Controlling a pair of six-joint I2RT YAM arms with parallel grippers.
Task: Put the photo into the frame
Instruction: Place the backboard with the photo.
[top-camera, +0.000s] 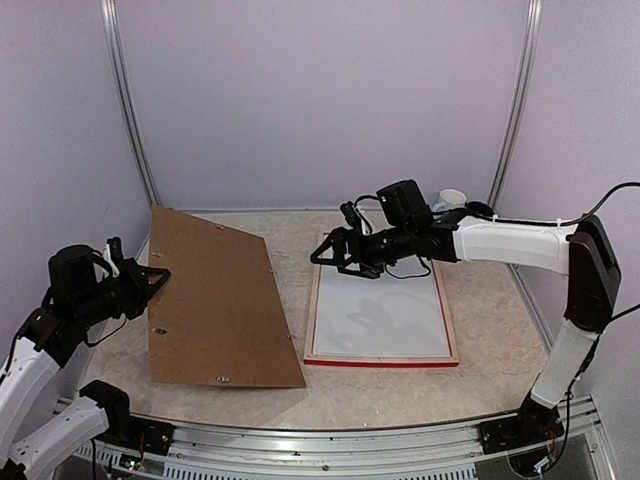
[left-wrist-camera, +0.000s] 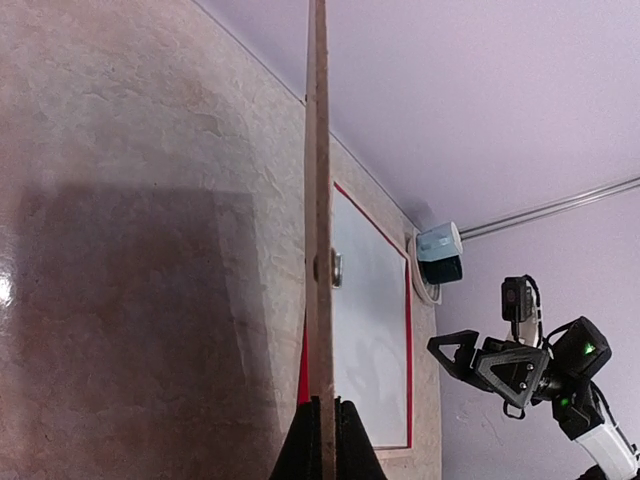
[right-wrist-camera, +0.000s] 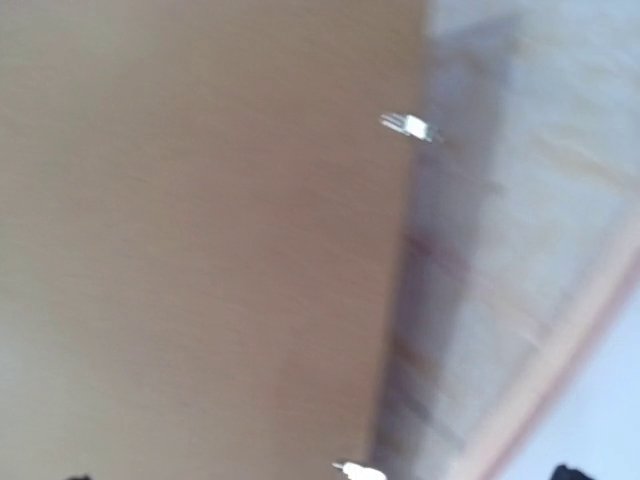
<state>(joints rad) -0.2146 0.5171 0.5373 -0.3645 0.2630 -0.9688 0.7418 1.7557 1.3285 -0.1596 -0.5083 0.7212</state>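
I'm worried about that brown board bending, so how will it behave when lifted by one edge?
Probably stiff: the board looks dead straight edge-on while the left gripper pinches only one edge. Likely light, being so thin. Its broad flat face could swing or slip in that narrow pinch.

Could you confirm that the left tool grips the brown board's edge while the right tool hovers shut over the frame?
Not quite: the top external view shows the right tool open, not shut, over the frame. The left tool does grip the brown board by its edge.
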